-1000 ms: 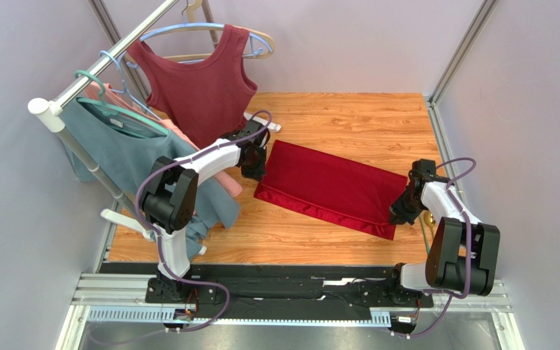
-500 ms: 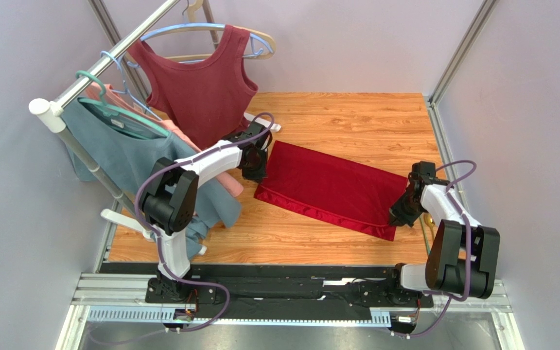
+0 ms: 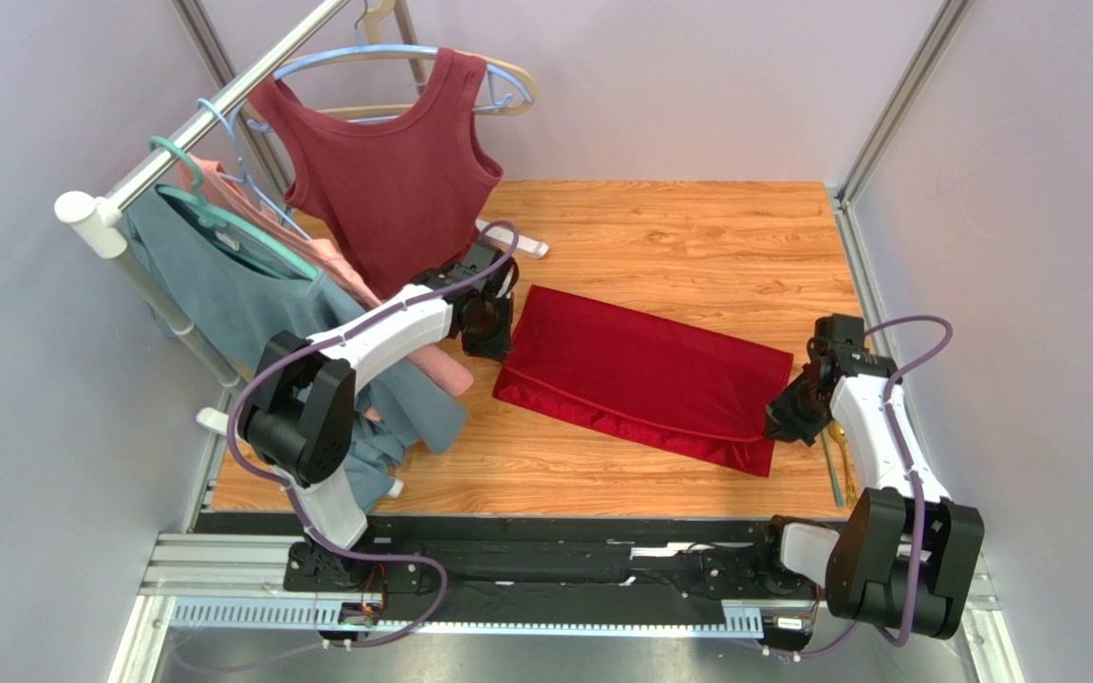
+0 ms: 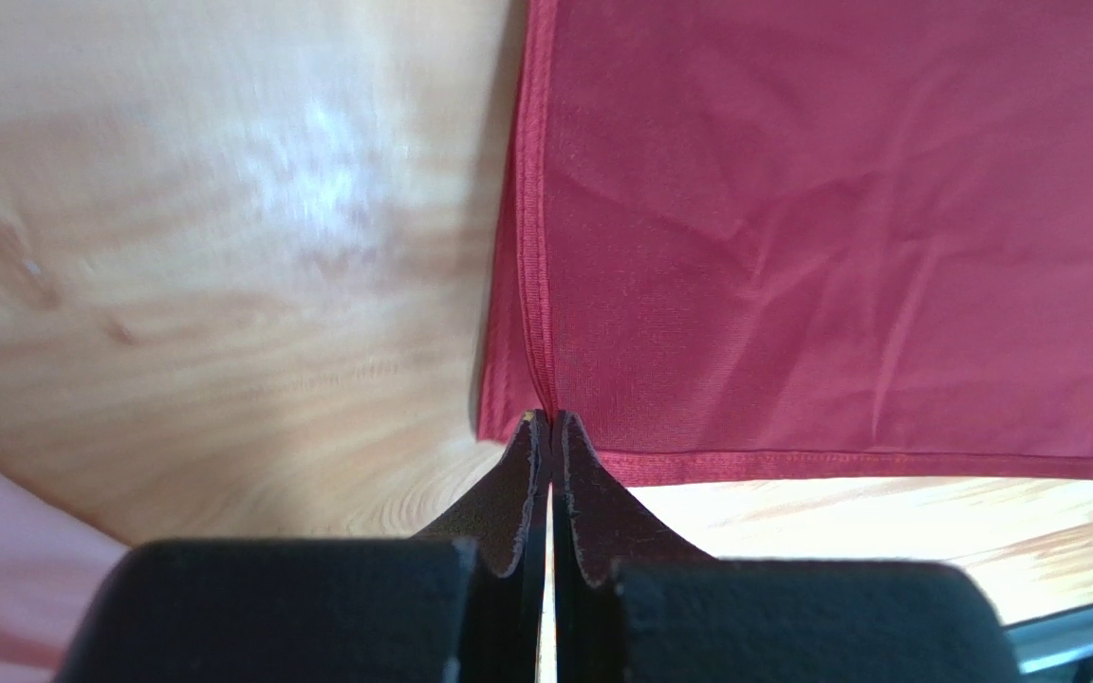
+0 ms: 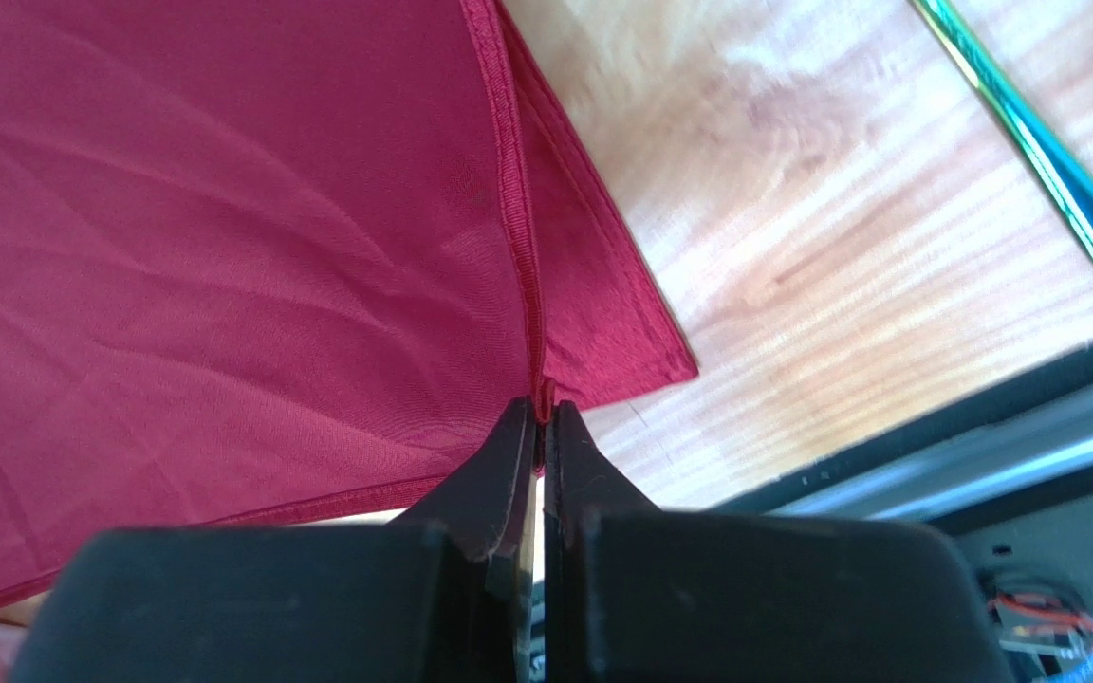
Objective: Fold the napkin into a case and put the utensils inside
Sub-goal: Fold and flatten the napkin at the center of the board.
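The napkin (image 3: 638, 377) is laid doubled across the middle of the bench. Its left hem is pinched by the left gripper (image 4: 551, 427) and its right hem by the right gripper (image 5: 540, 413), with both arms stretched low. The utensils (image 3: 840, 463) are seen at the right edge.

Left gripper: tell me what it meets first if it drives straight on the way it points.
The napkin: the left gripper is shut on its hem, so it would push into that cloth at once, probably with the table just beneath; depth is unclear.

One crimson napkin (image 3: 638, 373), three hanging tops (image 3: 396, 171), two arms (image 3: 367, 335), at least one gold utensil (image 5: 1037, 143).
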Action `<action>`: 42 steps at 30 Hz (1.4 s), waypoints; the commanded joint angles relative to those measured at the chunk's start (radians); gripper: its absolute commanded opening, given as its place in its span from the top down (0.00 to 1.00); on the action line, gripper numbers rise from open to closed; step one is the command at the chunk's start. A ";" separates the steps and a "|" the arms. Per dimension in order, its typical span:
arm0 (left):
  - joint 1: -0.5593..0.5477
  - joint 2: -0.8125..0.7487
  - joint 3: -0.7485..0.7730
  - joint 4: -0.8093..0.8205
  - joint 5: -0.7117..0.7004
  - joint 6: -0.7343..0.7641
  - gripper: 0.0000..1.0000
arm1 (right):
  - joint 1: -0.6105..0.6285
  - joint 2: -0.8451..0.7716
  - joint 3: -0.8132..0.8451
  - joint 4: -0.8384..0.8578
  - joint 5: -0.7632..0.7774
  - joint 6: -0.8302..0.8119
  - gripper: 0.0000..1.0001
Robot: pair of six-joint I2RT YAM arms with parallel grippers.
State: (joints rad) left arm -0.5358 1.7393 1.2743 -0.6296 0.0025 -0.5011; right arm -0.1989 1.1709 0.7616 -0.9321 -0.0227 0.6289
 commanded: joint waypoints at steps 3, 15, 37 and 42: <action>-0.007 -0.058 -0.082 0.004 0.031 -0.030 1.00 | -0.002 0.041 0.016 -0.089 0.070 0.060 1.00; -0.038 0.000 -0.110 0.031 0.025 -0.027 1.00 | -0.002 0.136 -0.027 -0.028 0.099 0.089 1.00; -0.036 0.074 -0.095 0.030 -0.047 -0.025 1.00 | -0.002 0.248 -0.041 0.111 0.106 0.083 1.00; -0.035 0.068 -0.026 -0.002 -0.078 -0.027 1.00 | 0.013 0.291 0.057 0.063 0.108 0.037 1.00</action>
State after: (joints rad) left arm -0.5735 1.8214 1.1767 -0.6174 -0.0238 -0.5201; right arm -0.1978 1.4418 0.7471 -0.9077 0.0441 0.6998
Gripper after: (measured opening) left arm 0.008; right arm 0.013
